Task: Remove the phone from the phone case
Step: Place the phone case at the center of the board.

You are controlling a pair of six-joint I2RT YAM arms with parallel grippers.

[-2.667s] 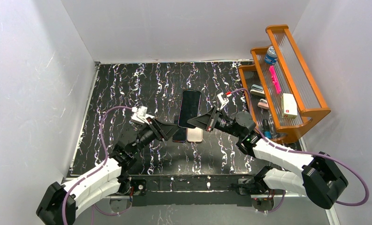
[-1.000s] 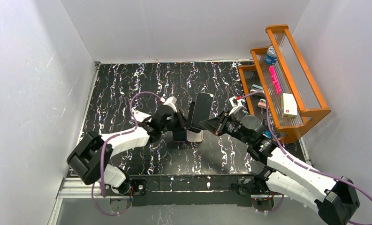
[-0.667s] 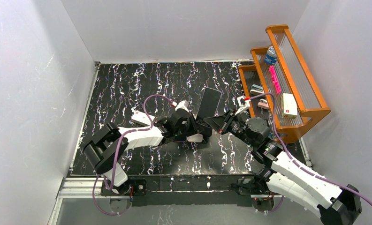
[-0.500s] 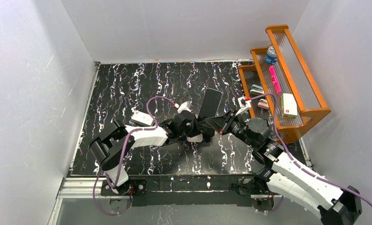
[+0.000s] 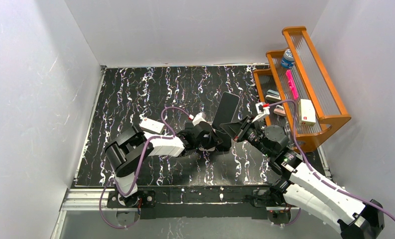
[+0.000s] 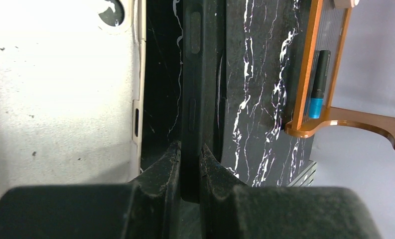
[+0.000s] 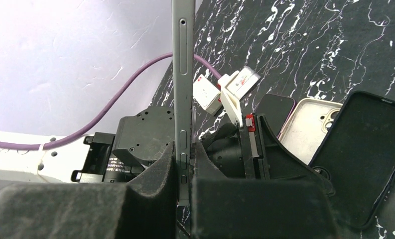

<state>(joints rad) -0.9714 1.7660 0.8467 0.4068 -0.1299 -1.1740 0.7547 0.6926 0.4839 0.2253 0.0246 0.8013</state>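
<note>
Two claws, one phone, one black case. My right claw (image 7: 184, 162) pinches the phone (image 7: 183, 74), a slim slab with a silver edge and dark face, tilted up above the desk (image 5: 135, 94). My left claw (image 6: 190, 154) clamps the rim of the phone case (image 6: 201, 74), which is apart from the phone. One beige case (image 7: 310, 129) lies beside.

The black marbled table (image 5: 135, 94) holds a wooden rack (image 5: 334, 121) and a beige case (image 7: 310, 130).
</note>
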